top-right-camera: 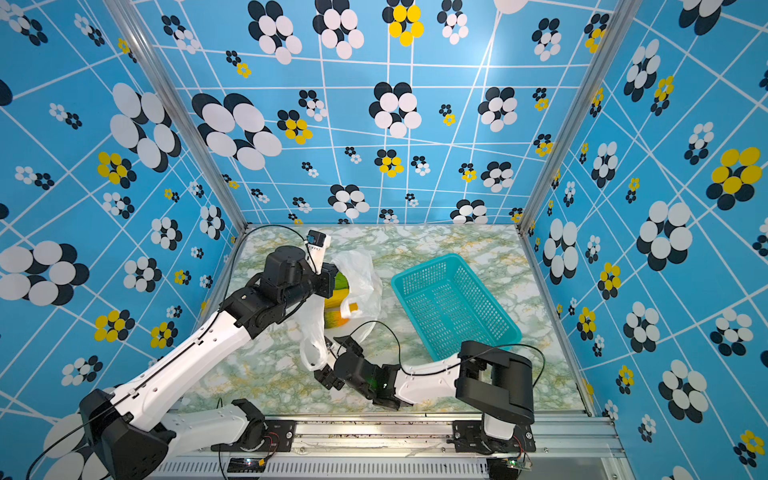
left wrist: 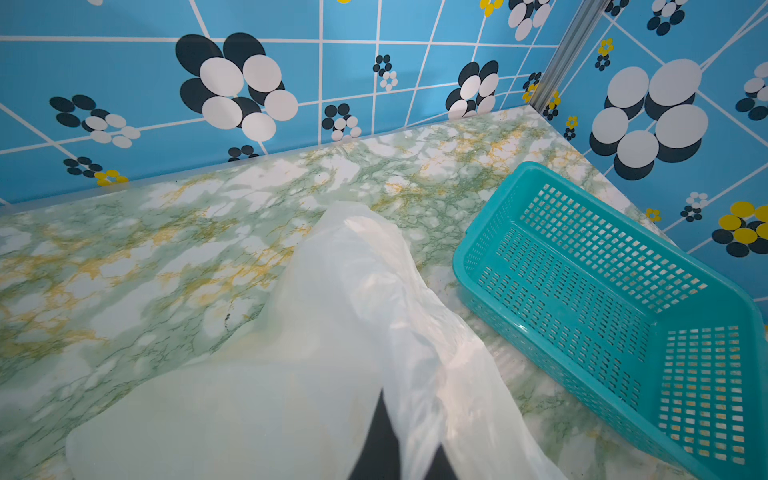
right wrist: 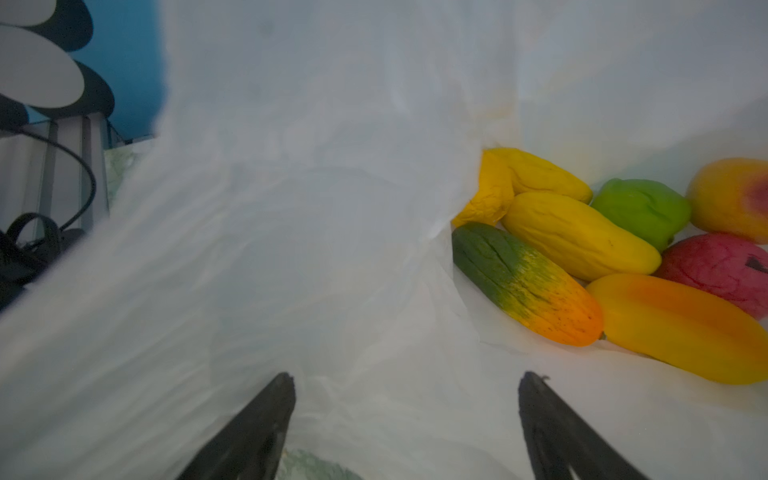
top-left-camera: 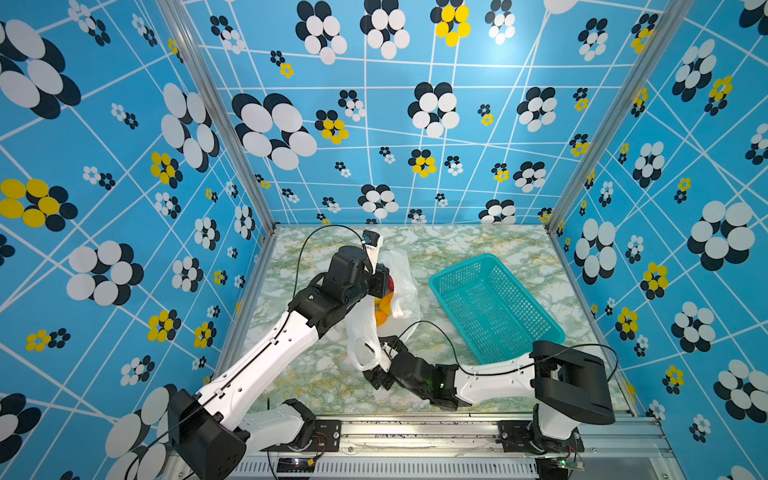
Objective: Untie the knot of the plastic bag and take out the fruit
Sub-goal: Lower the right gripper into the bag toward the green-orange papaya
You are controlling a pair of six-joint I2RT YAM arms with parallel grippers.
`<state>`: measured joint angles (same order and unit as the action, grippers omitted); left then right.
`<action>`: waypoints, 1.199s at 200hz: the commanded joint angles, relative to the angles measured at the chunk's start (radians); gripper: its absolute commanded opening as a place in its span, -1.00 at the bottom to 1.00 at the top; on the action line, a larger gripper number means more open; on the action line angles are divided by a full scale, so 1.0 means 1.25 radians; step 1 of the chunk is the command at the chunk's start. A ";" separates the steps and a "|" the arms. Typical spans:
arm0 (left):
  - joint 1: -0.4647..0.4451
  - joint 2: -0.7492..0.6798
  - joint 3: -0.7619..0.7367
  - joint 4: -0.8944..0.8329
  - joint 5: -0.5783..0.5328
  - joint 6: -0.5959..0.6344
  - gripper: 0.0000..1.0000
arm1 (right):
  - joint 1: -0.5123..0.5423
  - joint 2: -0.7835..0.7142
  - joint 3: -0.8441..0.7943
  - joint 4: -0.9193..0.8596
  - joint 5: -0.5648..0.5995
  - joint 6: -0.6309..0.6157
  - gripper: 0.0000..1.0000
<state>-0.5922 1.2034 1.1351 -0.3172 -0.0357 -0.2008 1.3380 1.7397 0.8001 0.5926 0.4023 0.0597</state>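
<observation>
Fruit [right wrist: 577,237] lies bunched deep inside the plastic bag [top-left-camera: 401,286], ahead of the right hand [top-left-camera: 380,359]. That hand is at the bag's mouth, jaws spread wide with loose film between them, gripping nothing. The left hand [top-left-camera: 380,282] is closed on the bag's film, holding it up. The bag rests on the bench [top-left-camera: 316,374] just beside the teal basket [top-left-camera: 498,311], on the basket's left in both top views.
</observation>
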 commanded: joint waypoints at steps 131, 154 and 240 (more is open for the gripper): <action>-0.031 -0.080 -0.083 0.091 0.015 0.012 -1.00 | -0.096 -0.037 -0.001 -0.030 0.190 0.064 0.60; -0.031 -0.078 -0.071 0.078 -0.001 0.013 -1.00 | -0.109 0.012 0.065 -0.093 0.148 0.074 0.71; -0.032 -0.089 -0.075 0.074 -0.003 0.012 -1.00 | -0.184 0.221 0.259 -0.178 -0.023 0.096 0.98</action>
<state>-0.6235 1.1213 1.0420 -0.2390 -0.0341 -0.1967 1.1381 1.9537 1.0710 0.4267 0.4618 0.1513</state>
